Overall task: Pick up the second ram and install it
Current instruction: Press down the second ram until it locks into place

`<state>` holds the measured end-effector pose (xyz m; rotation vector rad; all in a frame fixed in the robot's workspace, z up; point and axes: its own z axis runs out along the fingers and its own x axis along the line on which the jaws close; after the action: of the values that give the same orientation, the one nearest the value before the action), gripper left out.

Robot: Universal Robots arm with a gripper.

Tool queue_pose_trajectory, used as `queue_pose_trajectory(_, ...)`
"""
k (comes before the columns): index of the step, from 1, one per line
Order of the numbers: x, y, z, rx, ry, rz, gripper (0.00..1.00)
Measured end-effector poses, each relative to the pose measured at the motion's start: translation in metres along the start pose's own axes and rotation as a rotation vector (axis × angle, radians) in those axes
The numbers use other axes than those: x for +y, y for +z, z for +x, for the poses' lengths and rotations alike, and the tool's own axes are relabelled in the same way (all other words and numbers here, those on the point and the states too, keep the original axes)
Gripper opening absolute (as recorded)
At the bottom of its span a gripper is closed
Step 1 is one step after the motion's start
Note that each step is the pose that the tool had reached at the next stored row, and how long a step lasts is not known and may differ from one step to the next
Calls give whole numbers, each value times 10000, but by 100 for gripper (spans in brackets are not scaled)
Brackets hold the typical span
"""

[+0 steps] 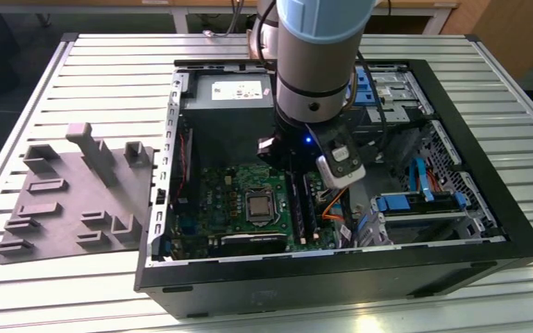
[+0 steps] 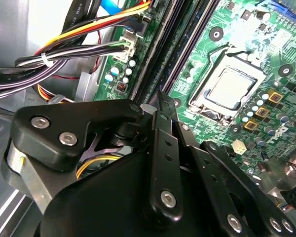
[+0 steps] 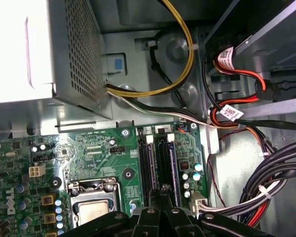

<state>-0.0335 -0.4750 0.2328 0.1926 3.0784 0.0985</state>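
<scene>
The end effector [image 2: 160,106] hangs low inside the open computer case [image 1: 488,253], its fingertips together over the black memory slots [image 3: 158,165] beside the processor socket [image 2: 232,89]; whether they pinch anything there I cannot tell. The second ram [image 1: 301,208] seems to stand in those slots, largely hidden beneath the arm [image 1: 318,62]. Bundled cables [image 3: 271,182] run nearby. A grey foam tray [image 1: 72,201] lies on the bench [image 1: 109,69], at the exterior view's left.

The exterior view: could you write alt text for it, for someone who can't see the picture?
A robot arm reaches down into an open computer case lying on a slatted metal table, its gripper low over the green motherboard by the memory slots. A grey foam tray lies at the exterior view's left.
</scene>
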Motion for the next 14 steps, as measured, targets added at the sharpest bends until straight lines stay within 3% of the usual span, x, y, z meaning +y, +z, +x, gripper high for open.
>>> queue_pose_trajectory(14, -45, -3, -6, 0, 0, 3, 11)
